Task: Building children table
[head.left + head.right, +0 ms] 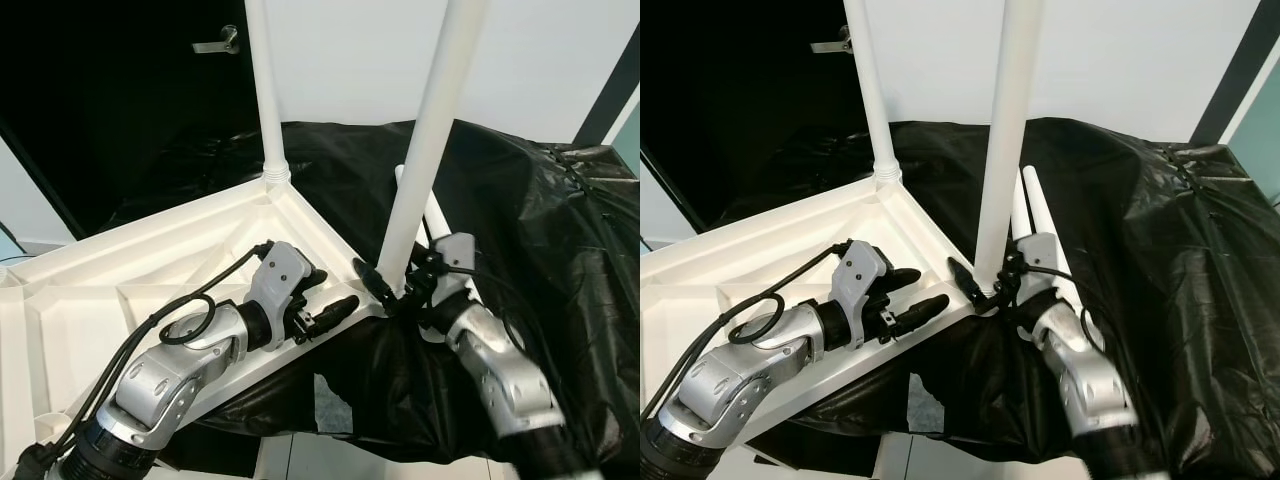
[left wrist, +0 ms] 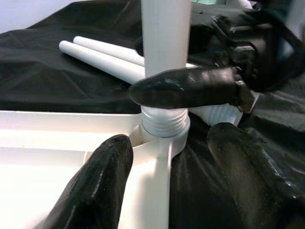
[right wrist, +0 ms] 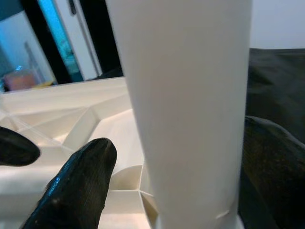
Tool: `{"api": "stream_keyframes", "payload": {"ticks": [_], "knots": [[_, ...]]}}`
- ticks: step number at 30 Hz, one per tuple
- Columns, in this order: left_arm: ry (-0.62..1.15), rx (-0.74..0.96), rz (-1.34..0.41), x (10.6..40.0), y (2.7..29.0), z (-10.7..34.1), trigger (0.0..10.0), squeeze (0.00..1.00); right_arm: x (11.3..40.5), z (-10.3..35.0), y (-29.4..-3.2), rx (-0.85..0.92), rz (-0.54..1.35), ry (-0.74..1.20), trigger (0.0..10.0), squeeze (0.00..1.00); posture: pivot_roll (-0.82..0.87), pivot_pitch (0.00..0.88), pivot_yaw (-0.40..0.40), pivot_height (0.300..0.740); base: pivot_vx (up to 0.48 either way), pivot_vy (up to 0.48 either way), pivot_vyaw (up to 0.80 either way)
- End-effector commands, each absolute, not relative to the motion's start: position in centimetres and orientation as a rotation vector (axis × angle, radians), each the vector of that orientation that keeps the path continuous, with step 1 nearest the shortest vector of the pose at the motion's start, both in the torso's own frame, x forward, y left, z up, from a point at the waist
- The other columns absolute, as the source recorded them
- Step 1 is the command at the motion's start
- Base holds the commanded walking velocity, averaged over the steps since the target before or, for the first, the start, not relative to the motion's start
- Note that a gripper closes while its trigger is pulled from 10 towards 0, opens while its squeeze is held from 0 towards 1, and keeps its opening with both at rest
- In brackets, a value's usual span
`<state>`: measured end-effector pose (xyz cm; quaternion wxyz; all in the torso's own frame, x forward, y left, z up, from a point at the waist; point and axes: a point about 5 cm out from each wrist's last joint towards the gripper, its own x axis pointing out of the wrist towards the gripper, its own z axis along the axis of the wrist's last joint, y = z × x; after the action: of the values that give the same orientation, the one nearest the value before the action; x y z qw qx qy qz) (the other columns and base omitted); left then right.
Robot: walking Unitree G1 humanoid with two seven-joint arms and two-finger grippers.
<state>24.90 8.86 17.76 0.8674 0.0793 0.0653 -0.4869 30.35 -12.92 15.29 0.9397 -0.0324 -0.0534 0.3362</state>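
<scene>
1. Upturned white tabletop [image 1: 150, 270] on black sheet [image 1: 560, 250]; one leg [image 1: 268, 90] seated at far corner; second leg [image 1: 425, 150] standing in near corner socket, threads exposed, seemingly unfinished.
2. Right gripper [image 1: 392, 290] open around second leg's base; left gripper [image 1: 335, 305] spread apart beside socket.
3. Two spare legs [image 2: 102, 59] lying on sheet, awaiting fitting.

White wall [image 1: 540, 60] — dark doorway [image 1: 120, 110].

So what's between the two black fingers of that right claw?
A white table leg, standing upright in the corner socket of the upturned tabletop; the right gripper straddles it, seen in the right wrist view.
</scene>
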Motion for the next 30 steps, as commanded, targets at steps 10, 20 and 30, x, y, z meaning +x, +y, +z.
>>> {"api": "stream_keyframes", "payload": {"ticks": [10, 20, 30], "knots": [[0.144, 0.163, -1.084, 25.1, 8.1, 17.1, 10.0, 0.0, 32.1, 14.8, -13.5, -0.16, 0.827, -0.054, 0.0, 0.0, 0.08, 0.0, 0.011, 0.74, 0.0, 0.0, 0.0], [0.13, 0.167, -1.076, 25.6, 7.6, 17.2, 10.0, 0.0, 32.4, 14.2, -14.1, -0.132, 0.731, -0.005, 10.0, 0.0, 0.07, 0.0, 0.012, 0.74, 0.0, 0.0, 0.0], [0.113, 0.174, -1.068, 25.9, 7.7, 17.3, 10.0, 0.0, 32.1, 13.3, -13.2, -0.123, 0.483, 0.006, 10.0, 0.0, 0.07, 0.0, 0.008, 0.74, 0.0, 0.0, 0.0]]}}
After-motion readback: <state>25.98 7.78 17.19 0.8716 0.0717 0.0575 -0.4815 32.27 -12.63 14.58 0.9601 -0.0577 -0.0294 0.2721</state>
